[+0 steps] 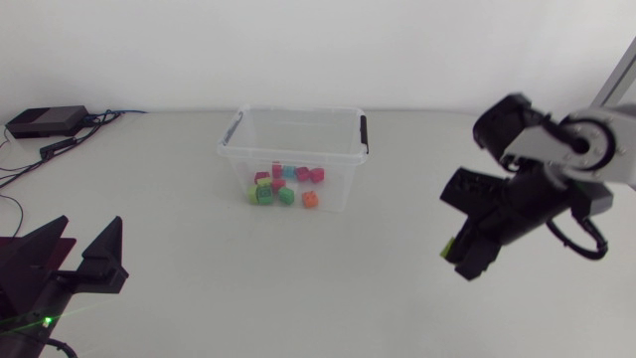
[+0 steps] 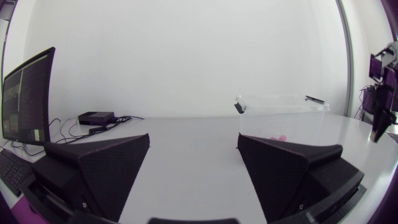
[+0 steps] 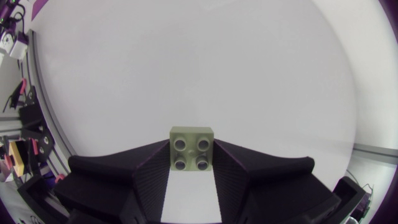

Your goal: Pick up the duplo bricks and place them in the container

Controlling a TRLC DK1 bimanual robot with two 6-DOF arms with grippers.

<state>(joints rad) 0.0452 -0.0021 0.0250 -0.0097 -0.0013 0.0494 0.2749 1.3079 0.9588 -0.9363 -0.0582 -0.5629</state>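
Bricks (image 1: 283, 186), several of them, already lay inside the clear container (image 1: 298, 112). The right pincer (image 1: 459, 254) gripped one pale green brick (image 3: 192, 149) well to the container's right, above the tabletop (image 1: 199, 298), its drop yet to do. The left pincer (image 2: 193, 144) stood open, holding nothing.

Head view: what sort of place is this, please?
Probably a robotics lab or test bench. The signs are a plain white table, a black left claw that is open, a right claw shut on a pale green duplo brick, and a clear container of coloured bricks.
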